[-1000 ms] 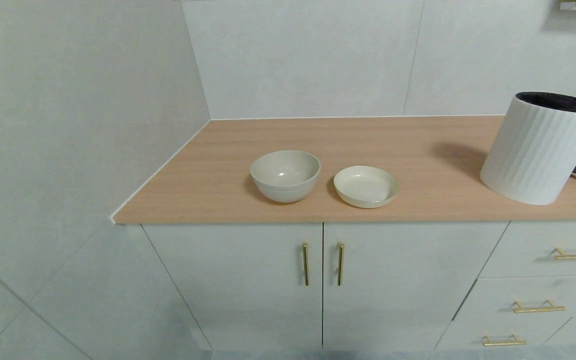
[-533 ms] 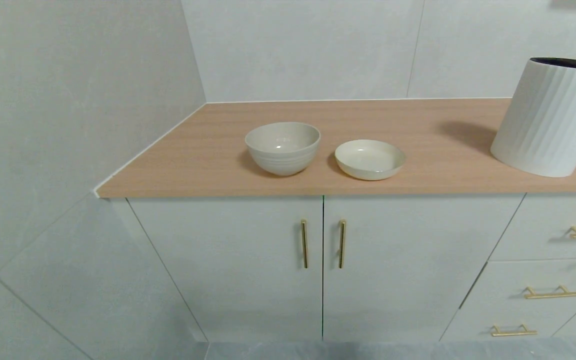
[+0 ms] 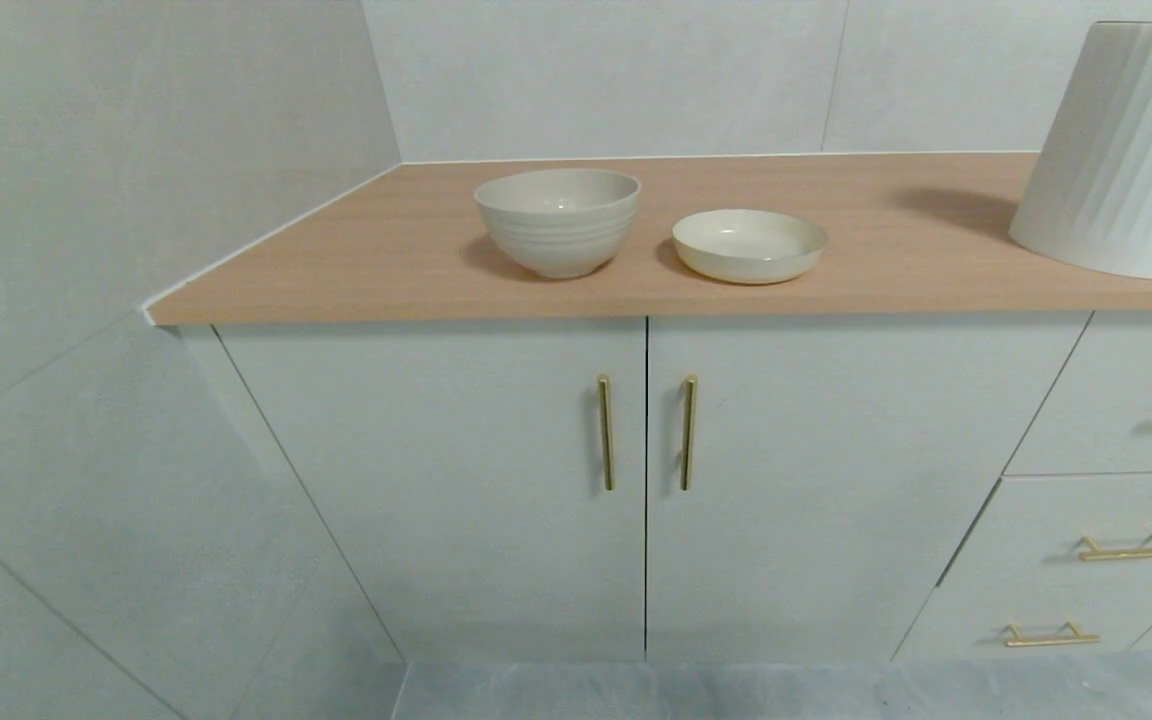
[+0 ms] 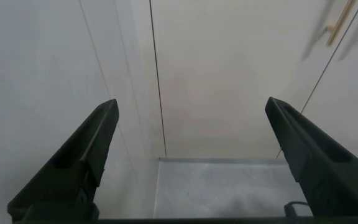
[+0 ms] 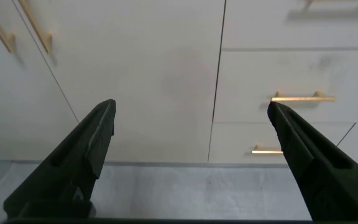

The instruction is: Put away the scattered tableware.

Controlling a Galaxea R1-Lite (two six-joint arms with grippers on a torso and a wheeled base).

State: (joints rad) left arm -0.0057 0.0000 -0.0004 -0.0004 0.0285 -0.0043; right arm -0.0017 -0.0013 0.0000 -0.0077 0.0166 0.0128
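My left gripper hangs with its fingers spread wide and nothing between them. It faces a pale cabinet door, low near the grey floor. My right gripper is likewise spread and empty, in front of the drawers with their gold handles. Higher up, on the wooden countertop, the deep bowl stands upright near the front edge. The shallow dish sits just beside it on my right, not touching. A white ribbed container stands well apart, farther right.
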